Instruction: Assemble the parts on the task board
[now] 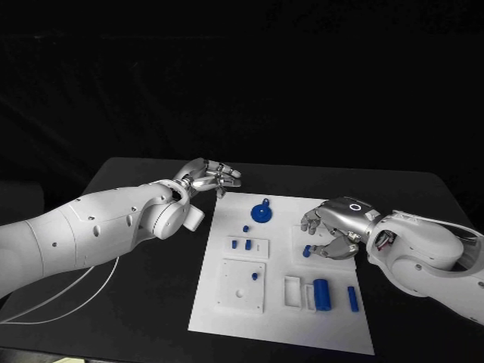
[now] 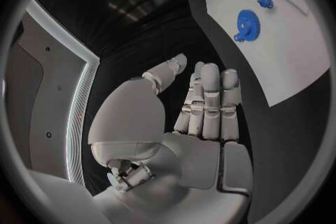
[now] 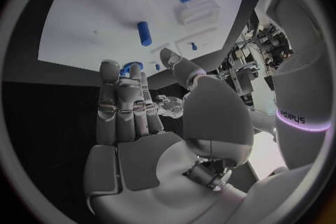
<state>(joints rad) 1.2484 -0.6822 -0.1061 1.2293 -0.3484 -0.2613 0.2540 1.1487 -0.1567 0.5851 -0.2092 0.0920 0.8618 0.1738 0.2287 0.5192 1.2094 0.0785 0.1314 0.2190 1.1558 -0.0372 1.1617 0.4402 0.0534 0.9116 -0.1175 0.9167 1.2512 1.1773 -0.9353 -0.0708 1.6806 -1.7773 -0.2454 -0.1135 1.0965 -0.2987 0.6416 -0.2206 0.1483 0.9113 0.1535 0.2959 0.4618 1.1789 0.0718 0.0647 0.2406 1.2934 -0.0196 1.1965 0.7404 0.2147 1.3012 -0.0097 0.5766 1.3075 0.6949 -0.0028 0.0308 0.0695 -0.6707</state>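
Parts on task board | left hand empty, fingers straight (off-board) | right hand empty, hovering

A black worktop carries the white task board at its middle, while a thin white cable lies across its near left part.

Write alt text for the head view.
A white task board lies on a black table, carrying small blue parts including a gear. The left hand hovers off the board's far left corner; the right hand hovers over its right side, both holding nothing.
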